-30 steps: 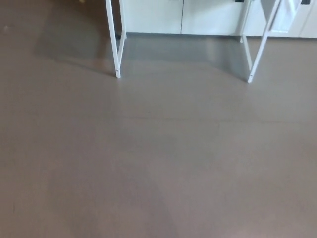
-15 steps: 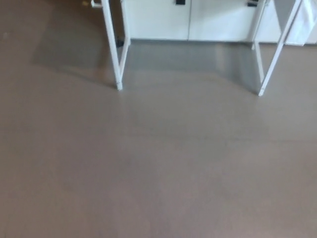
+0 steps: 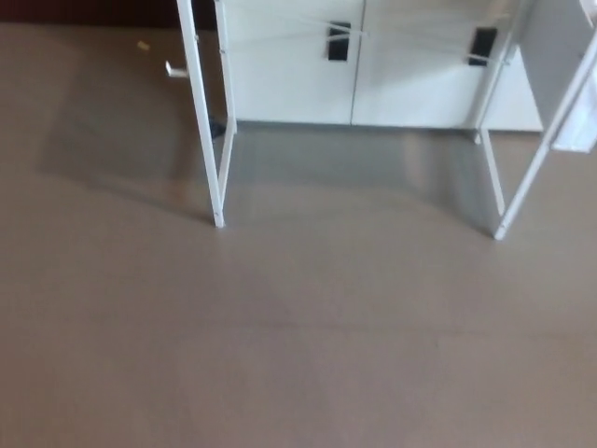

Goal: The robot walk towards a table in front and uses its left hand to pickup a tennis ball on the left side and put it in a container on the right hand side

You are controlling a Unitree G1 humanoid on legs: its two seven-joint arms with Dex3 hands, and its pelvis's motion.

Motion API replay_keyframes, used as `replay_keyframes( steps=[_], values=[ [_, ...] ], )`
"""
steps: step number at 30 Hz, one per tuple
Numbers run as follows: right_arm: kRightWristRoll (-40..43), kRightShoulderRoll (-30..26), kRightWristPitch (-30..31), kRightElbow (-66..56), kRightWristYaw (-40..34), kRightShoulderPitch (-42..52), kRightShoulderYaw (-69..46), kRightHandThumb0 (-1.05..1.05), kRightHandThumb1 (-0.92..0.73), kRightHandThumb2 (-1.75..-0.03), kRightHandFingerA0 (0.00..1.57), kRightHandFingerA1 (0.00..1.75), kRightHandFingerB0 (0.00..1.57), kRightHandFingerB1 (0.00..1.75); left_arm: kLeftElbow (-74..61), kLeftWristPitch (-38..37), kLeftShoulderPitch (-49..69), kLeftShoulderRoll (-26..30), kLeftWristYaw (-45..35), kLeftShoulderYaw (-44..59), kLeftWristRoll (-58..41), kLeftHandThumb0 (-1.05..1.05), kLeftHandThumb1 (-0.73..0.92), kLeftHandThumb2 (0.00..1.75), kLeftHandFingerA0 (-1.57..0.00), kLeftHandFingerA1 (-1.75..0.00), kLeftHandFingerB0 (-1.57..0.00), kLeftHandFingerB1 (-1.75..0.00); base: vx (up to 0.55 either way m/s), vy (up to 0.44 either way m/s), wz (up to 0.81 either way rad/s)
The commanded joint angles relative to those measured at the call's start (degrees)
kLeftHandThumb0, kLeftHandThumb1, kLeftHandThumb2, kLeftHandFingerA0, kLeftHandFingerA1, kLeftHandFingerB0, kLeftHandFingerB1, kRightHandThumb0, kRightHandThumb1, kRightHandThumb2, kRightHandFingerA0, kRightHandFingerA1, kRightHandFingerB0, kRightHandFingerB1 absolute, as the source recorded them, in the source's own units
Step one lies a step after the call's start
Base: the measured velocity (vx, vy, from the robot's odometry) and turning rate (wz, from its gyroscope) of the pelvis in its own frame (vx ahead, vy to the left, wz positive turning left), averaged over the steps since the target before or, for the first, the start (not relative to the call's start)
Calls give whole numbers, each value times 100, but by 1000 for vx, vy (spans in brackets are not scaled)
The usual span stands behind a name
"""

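Only the lower part of a white table shows: its front left leg [image 3: 205, 131] and front right leg [image 3: 525, 177] stand on the brown floor ahead. The tabletop lies above the picture's upper edge. No tennis ball and no container can be seen. Neither of my hands shows in the head view.
White cabinets [image 3: 373, 75] with dark handles stand behind the table legs. A small white hook sticks out from the left leg. The table casts a grey shadow [image 3: 345, 168] on the brown floor [image 3: 298, 355].
The whole picture has shifted: the table legs and cabinets sit lower and look larger than before, so the camera has moved closer and tilted up.
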Motion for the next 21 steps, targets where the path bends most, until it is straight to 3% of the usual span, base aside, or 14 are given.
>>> replay_keyframes(
  steps=[1,8,12,15,16,18,19,20,21],
  values=[
    [-131,-137,-281,179,-77,-65,34,-22,-49,-55,72,48,54,42,-58,-145,8,30,26,-29,7,12,52,92,-21,-52,-14,-47,370,-213,97],
    [-172,-158,-322,214,-133,-40,108,-21,-50,-55,74,48,54,42,-61,-94,30,34,63,-29,-2,12,51,91,-21,-52,-14,-47,310,-146,3],
    [-282,-200,-412,175,-170,101,206,-23,-52,-55,70,47,53,41,-69,-153,161,58,82,-93,107,11,51,91,-22,-52,-14,-47,310,36,-18],
    [-284,-199,-491,168,-156,200,230,-22,-52,-55,71,47,53,42,-136,-180,299,47,44,-98,90,10,51,91,-22,-52,-14,-47,446,175,44],
    [-288,-198,-502,162,-164,245,240,-22,-52,-56,72,48,54,42,-130,-231,362,53,-22,-105,85,13,69,62,-31,-41,-22,-34,421,241,-70],
    [-223,-170,-492,259,-140,254,206,-22,-51,-55,72,48,54,43,-100,-201,420,39,-14,-88,51,14,68,62,-31,-40,-22,-34,412,189,-2],
    [-239,-171,-527,280,-143,264,217,-23,-51,-55,70,48,53,42,-83,-213,427,42,-11,-95,56,11,51,91,-22,-52,-13,-47,421,129,-3],
    [-268,-176,-576,296,-150,277,235,-23,-51,-55,70,48,53,42,-66,-233,431,47,-12,-105,68,11,51,91,-22,-52,-13,-47,328,88,4],
    [-294,-187,-606,316,-160,281,248,-24,-51,-55,70,48,53,42,-66,-247,447,48,-48,-109,52,15,70,64,-30,-41,-19,-33,314,85,11]
  ],
)
